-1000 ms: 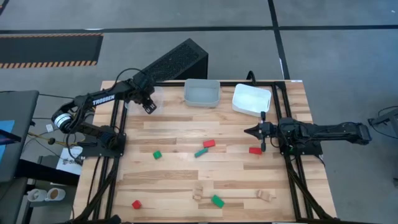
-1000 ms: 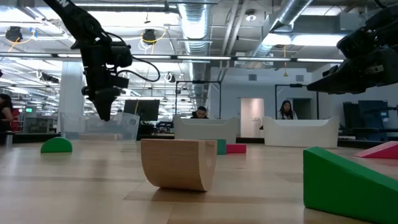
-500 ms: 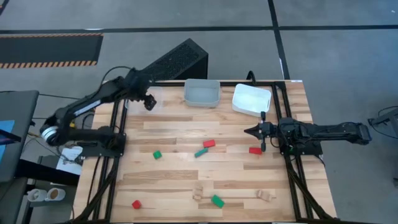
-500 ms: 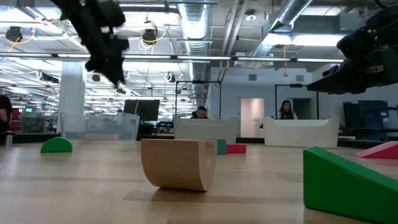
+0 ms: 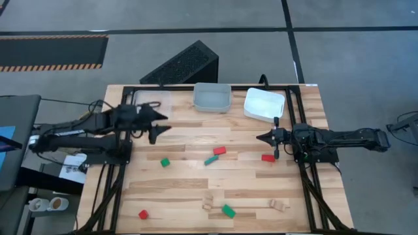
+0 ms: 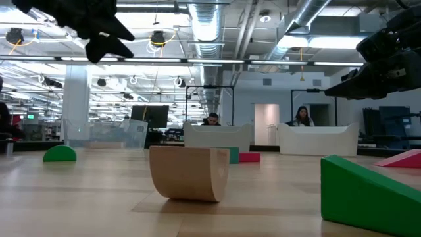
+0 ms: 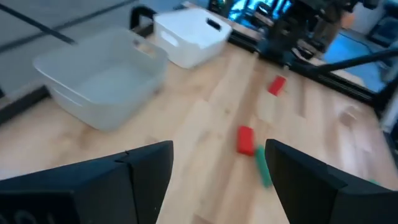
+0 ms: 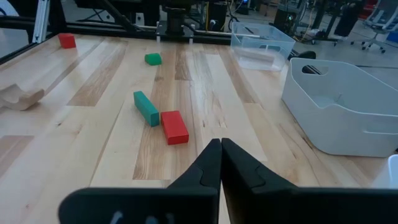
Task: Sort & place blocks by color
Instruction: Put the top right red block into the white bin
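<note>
Red, green and plain wood blocks lie scattered flat on the table. Mid-table are a red brick (image 5: 219, 150), a long green block (image 5: 211, 159) and a small green one (image 5: 165, 162). Another red block (image 5: 268, 157) lies under my right gripper's side. A wood arch (image 6: 187, 172), a green block (image 5: 228, 210), a wood piece (image 5: 281, 205) and a red block (image 5: 143, 214) sit near the near edge. My left gripper (image 5: 157, 125) hovers open at the left side, level, pointing right. My right gripper (image 5: 264, 138) hangs shut at the right.
Three trays stand along the far edge: a grey tray (image 5: 212, 98) in the middle, a white tray (image 5: 264, 104) to its right and a clear tray (image 8: 261, 40) at the far left with a pale piece inside. The black frame rails (image 5: 124, 163) border both sides.
My left arm has drawn back from above the far-left clear tray toward the table's near side. Its gripper has risen and tipped from pointing down to pointing level toward the right. The right arm and all blocks have stayed put.
</note>
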